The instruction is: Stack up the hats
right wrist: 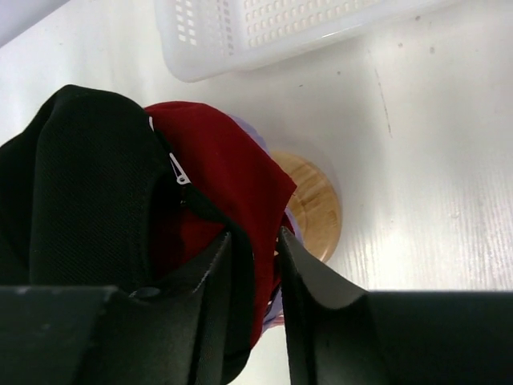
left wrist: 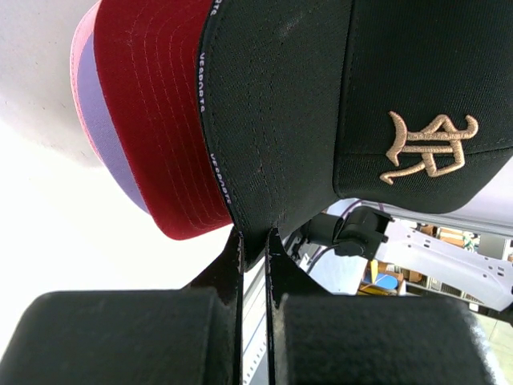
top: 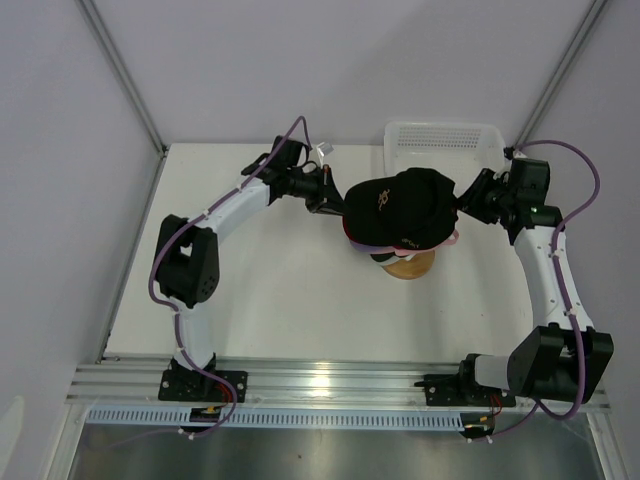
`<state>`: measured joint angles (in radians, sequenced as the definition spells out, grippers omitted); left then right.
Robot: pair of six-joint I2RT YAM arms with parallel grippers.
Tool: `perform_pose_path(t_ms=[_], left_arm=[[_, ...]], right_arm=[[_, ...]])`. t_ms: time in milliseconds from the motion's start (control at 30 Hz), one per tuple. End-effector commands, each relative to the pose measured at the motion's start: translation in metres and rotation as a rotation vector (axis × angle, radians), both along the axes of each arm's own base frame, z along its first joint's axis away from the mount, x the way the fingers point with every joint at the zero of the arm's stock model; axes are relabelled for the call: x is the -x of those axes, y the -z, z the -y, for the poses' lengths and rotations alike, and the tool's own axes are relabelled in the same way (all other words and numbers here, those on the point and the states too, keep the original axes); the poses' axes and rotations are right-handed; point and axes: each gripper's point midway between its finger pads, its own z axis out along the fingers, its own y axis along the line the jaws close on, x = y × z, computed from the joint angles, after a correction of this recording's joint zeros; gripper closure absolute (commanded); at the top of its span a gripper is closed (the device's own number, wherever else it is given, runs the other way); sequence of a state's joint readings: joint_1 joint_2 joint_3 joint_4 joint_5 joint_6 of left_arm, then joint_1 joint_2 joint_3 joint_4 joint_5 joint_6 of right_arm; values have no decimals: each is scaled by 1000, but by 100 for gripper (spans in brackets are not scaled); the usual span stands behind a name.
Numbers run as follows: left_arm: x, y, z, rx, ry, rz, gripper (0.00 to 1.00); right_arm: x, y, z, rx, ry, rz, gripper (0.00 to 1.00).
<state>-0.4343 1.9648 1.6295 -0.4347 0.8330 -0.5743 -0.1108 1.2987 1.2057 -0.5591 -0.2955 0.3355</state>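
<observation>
A black fabric baseball cap [top: 400, 205] with a curved brim and a gold stitched logo [left wrist: 429, 144] on its front sat on top of the stack, over a round wooden stand [top: 412, 268] on the white table [top: 270, 300]. Under it the wrist views showed a red cloth cap [left wrist: 160, 120] with rows of stitching across its brim, then a lavender brim [left wrist: 108, 136] and a thin pink edge [left wrist: 80, 56].

The left gripper [left wrist: 254, 237] had its glossy black fingers pressed almost together, pinching the front edge of the black brim. The right gripper [right wrist: 255, 237] was at the back of the same cap, its fingers drawn to a narrow gap. A black rear band of the cap ran into that gap, and red cloth showed just behind it.

The wood grain of the stand was visible beside the right fingers. A white plastic mesh basket [top: 440, 127] stood near the stack, at the far edge of the table.
</observation>
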Motion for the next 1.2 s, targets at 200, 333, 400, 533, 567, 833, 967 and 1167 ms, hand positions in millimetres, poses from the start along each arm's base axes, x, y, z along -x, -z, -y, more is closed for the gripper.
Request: perform_pose_path(t_ms=[200,333,400,533,567,833,967,1167], left_arm=[[-23,11,-31,-131,-115,46,99],[-14,9,-36,-149,-136,-13,99],[-7,15,-40,-163,-143,-44,99],[7,25,-45,-165,-150,-61,99],[17,36,-50,-177,-146,-80,99],[25,68,-53,-165,-159,-62,99],[29,80,-53,-154,-167,-91,99],[29,60,-57,-155,-163,-13,98]], right_arm=[[-10,10,34,132,122,-89,100],[-9,32,43,169,146,-209,100],[-4,50,47,193,147,-290,100],[3,77,53,231,145,-359,100],[3,83,53,233,141,-371,100],[-5,125,48,256,129,-470,100],[1,140,49,287,131,-510,100],[-11,118,43,259,119,-450,100]])
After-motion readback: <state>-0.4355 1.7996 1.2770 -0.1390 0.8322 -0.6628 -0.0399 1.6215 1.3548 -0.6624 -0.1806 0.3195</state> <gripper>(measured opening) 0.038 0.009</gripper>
